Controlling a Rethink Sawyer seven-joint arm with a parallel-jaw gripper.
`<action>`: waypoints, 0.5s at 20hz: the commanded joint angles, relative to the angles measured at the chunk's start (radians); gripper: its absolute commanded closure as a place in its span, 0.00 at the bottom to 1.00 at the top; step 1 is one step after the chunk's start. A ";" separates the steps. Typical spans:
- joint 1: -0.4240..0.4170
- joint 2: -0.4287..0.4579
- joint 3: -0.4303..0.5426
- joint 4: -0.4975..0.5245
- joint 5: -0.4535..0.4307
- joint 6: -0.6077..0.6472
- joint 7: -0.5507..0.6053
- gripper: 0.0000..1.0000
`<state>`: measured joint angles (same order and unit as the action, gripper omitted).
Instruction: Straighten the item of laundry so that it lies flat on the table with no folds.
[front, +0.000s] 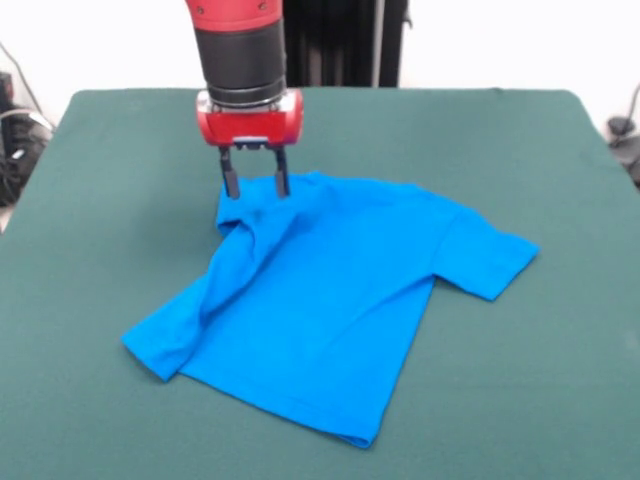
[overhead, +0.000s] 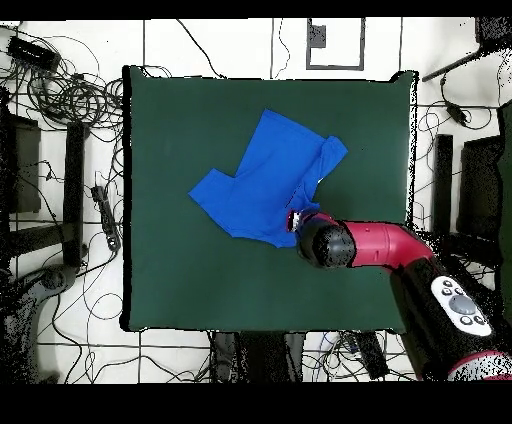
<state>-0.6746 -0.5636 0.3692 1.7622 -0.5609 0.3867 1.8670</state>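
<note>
One broad worktop, covered in dark green felt-like cloth, fills most of the front view; around it the overhead view shows a pale tiled floor strewn with black cables. The red and black arm comes down at the far side, left of centre in the front view. A bright blue T-shirt lies near the middle of the worktop, plain side up, one sleeve spread right, its left side bunched in folds. The fingers stand apart, their tips at the shirt's raised far-left edge; they pinch no cloth.
</note>
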 joint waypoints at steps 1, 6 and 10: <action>-0.018 -0.014 0.036 0.086 -0.037 -0.008 -0.026 0.00; -0.020 0.018 0.025 0.072 -0.059 -0.030 -0.019 0.00; -0.020 0.036 0.012 0.071 -0.081 -0.053 -0.011 0.00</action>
<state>-0.7238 -0.5662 0.3690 1.7716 -0.5761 0.3865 1.8670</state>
